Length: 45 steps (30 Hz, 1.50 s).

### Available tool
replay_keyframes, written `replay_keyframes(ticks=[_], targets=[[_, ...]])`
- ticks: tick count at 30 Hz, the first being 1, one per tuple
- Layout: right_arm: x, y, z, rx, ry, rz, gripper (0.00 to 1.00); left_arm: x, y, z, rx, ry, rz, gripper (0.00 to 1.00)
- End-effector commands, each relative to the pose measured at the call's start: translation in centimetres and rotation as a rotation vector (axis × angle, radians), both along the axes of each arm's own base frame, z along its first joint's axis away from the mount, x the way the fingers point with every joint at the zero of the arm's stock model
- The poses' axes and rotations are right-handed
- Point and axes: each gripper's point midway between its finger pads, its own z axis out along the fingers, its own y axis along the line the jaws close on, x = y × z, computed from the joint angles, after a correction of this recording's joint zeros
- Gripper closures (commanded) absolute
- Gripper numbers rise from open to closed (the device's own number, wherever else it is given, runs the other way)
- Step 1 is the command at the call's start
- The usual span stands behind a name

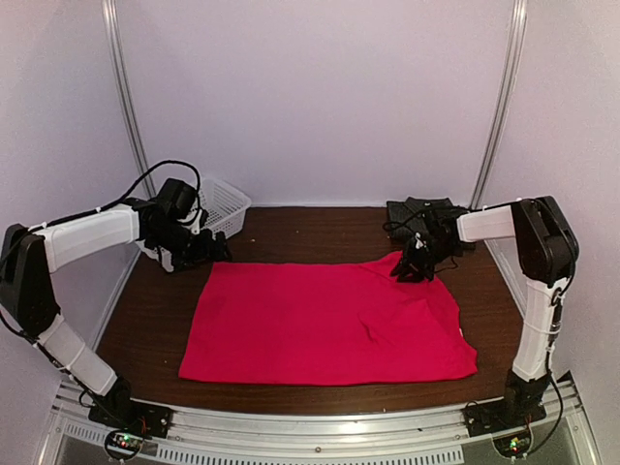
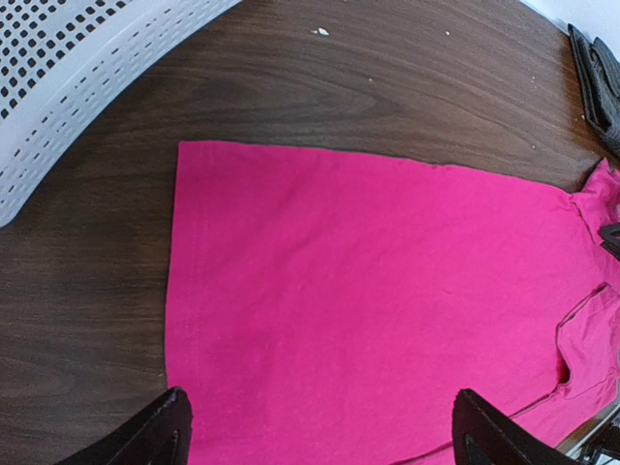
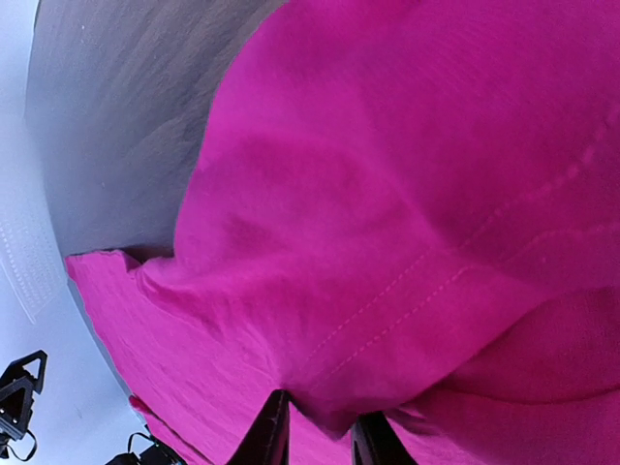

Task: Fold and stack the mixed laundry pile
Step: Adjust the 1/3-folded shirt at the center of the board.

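two white arms reach inward from the near corners. the left arm bends at the elbow, its left tool (image 1: 201,248) hovering low, fingers spread wide. the right arm stretches forward, its right tool (image 1: 413,267) angled down, fingers pinched narrow on the red-pink t-shirt (image 1: 320,325)

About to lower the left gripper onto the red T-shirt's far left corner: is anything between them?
Nothing visible. The left gripper hangs open at the red T-shirt, near its far left corner, with only flat cloth and bare table ahead of its fingers. The white basket stands off to the side, apart from the cloth.
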Motion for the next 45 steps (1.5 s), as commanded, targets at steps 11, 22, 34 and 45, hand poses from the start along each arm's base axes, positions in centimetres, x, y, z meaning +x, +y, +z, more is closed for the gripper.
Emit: replay_keyframes(ticks=[11,22,34,45], targets=[[7.6,3.3,5.4,0.120,-0.176,0.007,1.00,1.7,0.9,-0.1,0.017,-0.021,-0.010,0.05],[12.2,8.5,6.9,0.242,-0.242,0.132,0.79,2.6,1.2,-2.7,0.073,0.007,-0.048,0.05],[9.2,6.1,13.1,0.152,-0.408,0.281,0.46,3.1,1.6,-3.8,0.132,0.002,-0.098,0.05],[3.4,-4.2,7.3,-0.072,-0.246,0.227,0.63,5.7,1.0,-3.2,0.297,-0.070,-0.395,0.13]])
